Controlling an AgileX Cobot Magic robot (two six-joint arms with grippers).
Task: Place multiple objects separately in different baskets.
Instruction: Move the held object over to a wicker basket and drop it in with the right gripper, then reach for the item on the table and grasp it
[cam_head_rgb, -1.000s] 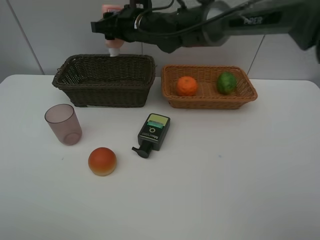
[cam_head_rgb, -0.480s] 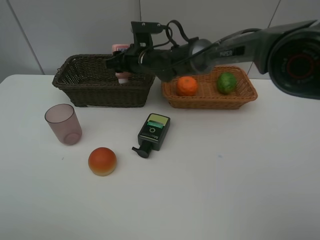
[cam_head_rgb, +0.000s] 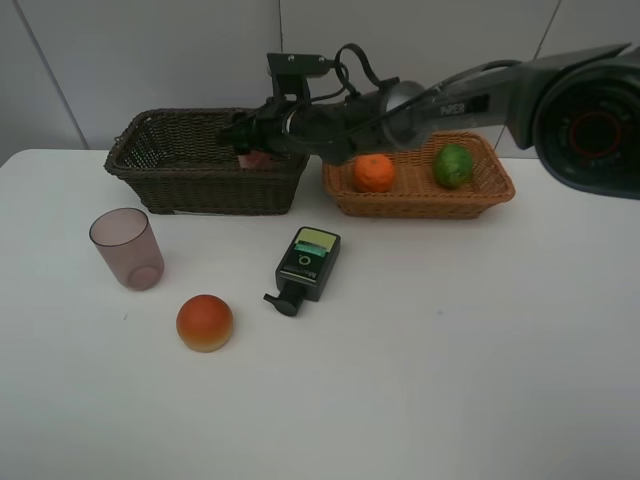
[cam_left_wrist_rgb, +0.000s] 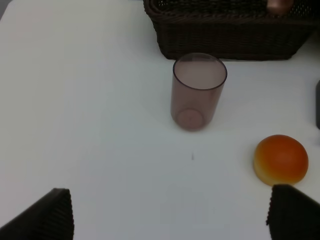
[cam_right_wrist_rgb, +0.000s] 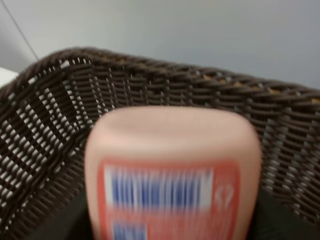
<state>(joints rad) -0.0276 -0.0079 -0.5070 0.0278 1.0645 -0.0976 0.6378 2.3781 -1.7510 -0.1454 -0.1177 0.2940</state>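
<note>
**Step in hand: setting the pink tube bottle into the dark brown basket**

**Status.** The right arm (cam_head_rgb: 420, 100) reaches across the middle to the dark brown basket (cam_head_rgb: 200, 185), which stands at 11 o'clock on the table. The right gripper (cam_head_rgb: 243, 133) sits low over the right part of the basket's inside. The pink tube bottle (cam_head_rgb: 250, 158) lies below rim level, inside the basket. The right wrist view is largely filled by the bottle, and it cannot be told whether the jaws grip it or have let go. The left gripper (cam_left_wrist_rgb: 170, 212) hangs spread wide and empty above the table's 9 o'clock side.

**Next move.** Judged from this position:
1. Confirm full release of the bottle.
2. Lift the gripper straight up, clear of the rim.
3. Go to an item that is not yet in a basket.

**Surface and room.** The table (cam_head_rgb: 450, 380) is plain white and matte. A pale panelled wall (cam_head_rgb: 150, 60) stands behind it. Contents:
- light orange-tan basket (cam_head_rgb: 420, 205), 1 o'clock, holding the orange (cam_head_rgb: 374, 172) and the lime-like fruit (cam_head_rgb: 453, 165), apart from each other
- dark green pump bottle (cam_head_rgb: 308, 262), lying flat near centre
- purple cup (cam_head_rgb: 127, 248), upright, 9 o'clock
- orange-red bun (cam_head_rgb: 205, 322), 8 o'clock
</note>
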